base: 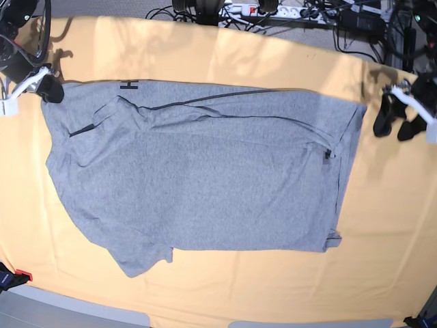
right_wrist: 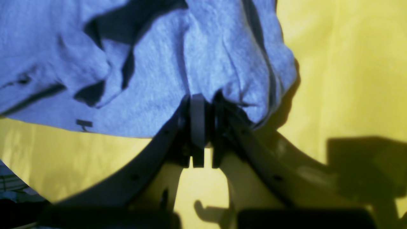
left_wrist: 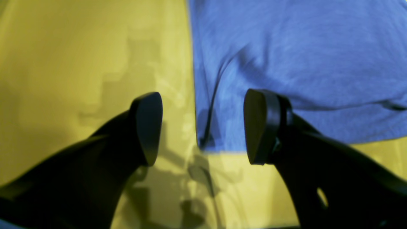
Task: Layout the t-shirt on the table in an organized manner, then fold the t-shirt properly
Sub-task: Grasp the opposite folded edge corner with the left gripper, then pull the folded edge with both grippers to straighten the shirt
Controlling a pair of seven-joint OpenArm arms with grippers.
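Observation:
The grey t-shirt (base: 205, 178) lies spread across the yellow-orange table (base: 205, 55), mostly plain side up, with a strip of black lettering (base: 128, 85) showing at its far left edge. My right gripper (base: 51, 89) is at the shirt's far left corner. In the right wrist view it (right_wrist: 201, 106) is shut on a bunched fold of the shirt (right_wrist: 159, 63). My left gripper (base: 395, 126) stands just off the shirt's far right corner. In the left wrist view it (left_wrist: 203, 127) is open above the cloth, with a corner of the shirt (left_wrist: 286, 63) lying between and beyond its fingertips.
Cables and a power strip (base: 273, 10) run along the table's far edge. A small red object (base: 20, 275) sits at the near left edge. Bare table cloth surrounds the shirt on all sides, widest at the right (base: 389, 219).

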